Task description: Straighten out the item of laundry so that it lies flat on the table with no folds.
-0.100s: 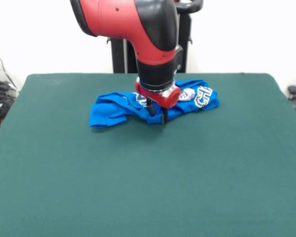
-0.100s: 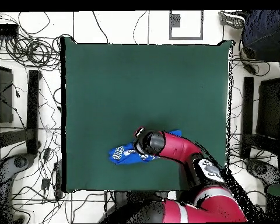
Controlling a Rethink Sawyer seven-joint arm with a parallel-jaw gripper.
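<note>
On table (image 1: 64, 187), crumpled shirt (image 1: 111, 109) under gripper (image 1: 157, 114), edges well apart

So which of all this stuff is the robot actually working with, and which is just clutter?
Part of the job:
- blue shirt, bunched up
- green table
- gripper, down on the shirt

Just lying about:
- cables on the floor
- stands beside the table
</note>
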